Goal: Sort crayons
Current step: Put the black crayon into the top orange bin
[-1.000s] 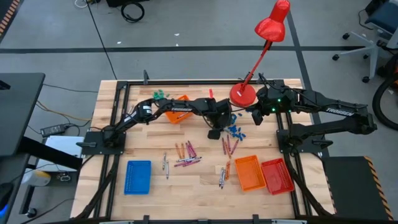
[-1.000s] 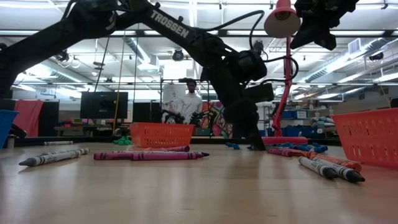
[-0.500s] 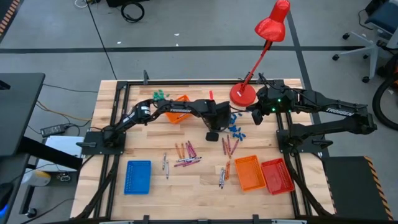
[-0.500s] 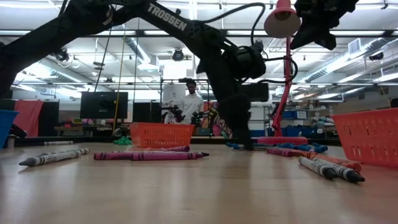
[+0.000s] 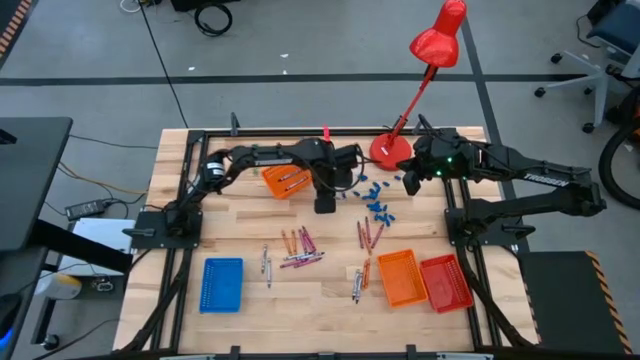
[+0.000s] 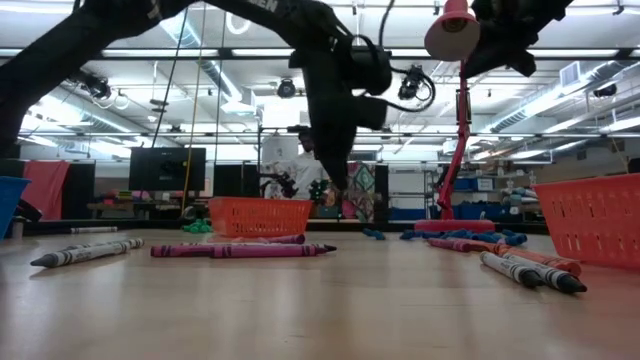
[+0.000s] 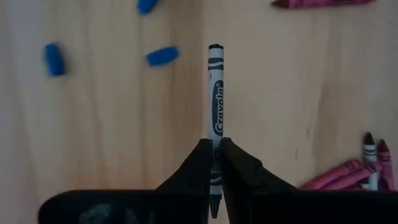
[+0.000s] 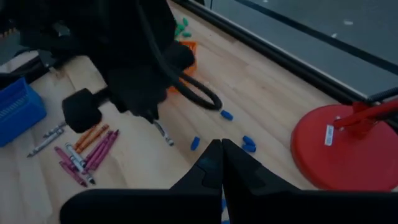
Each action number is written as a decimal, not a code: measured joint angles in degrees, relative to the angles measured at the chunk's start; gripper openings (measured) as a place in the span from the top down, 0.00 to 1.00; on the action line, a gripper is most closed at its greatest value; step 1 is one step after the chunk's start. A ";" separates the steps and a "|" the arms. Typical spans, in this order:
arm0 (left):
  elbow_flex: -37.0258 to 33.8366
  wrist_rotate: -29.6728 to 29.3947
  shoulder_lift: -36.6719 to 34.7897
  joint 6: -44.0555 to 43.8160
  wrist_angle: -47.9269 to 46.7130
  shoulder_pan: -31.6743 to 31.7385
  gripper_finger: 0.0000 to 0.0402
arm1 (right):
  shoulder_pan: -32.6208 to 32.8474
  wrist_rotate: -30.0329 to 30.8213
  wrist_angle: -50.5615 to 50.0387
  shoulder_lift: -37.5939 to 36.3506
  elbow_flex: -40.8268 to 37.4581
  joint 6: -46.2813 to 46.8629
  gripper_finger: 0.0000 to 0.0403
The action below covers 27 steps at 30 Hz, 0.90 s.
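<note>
A blue tray (image 5: 223,283) is sitting near the table's front left edge, with bare wood lying open around it and behind it toward the left arm's base. Further right, loose crayons (image 5: 300,248) are lying scattered across the middle of the table, and the low view is showing them flat on the wood with clear board in front. An orange basket (image 5: 281,178) holding a few crayons is standing toward the back edge. Just beside it on the right, the left gripper (image 5: 325,203) is hanging above the table, its fingers (image 7: 200,163) clamping the lower end of a grey crayon (image 7: 215,102), which is pointing straight out past the fingertips over bare wood. Small blue pieces (image 5: 377,205) are lying strewn right of it, before the red lamp's base (image 5: 390,151). More crayons (image 5: 368,234) are lying below the blue pieces. The right gripper (image 5: 411,181) is hovering by the lamp base near the back edge, its fingers (image 8: 211,163) pressing together on nothing. At the front right, an orange tray (image 5: 401,277) and a red tray (image 5: 446,282) are standing side by side, touching, close to the table's edge.
</note>
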 joint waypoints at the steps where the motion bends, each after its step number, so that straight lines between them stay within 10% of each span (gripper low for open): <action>1: 0.00 -0.77 -0.61 -0.67 -0.84 0.36 0.93 | -0.19 0.01 0.31 0.01 0.00 0.00 0.98; 27: -7.64 -11.13 -4.16 -15.36 -16.57 10.07 0.86 | 1.29 -0.43 0.21 0.04 0.00 2.01 0.98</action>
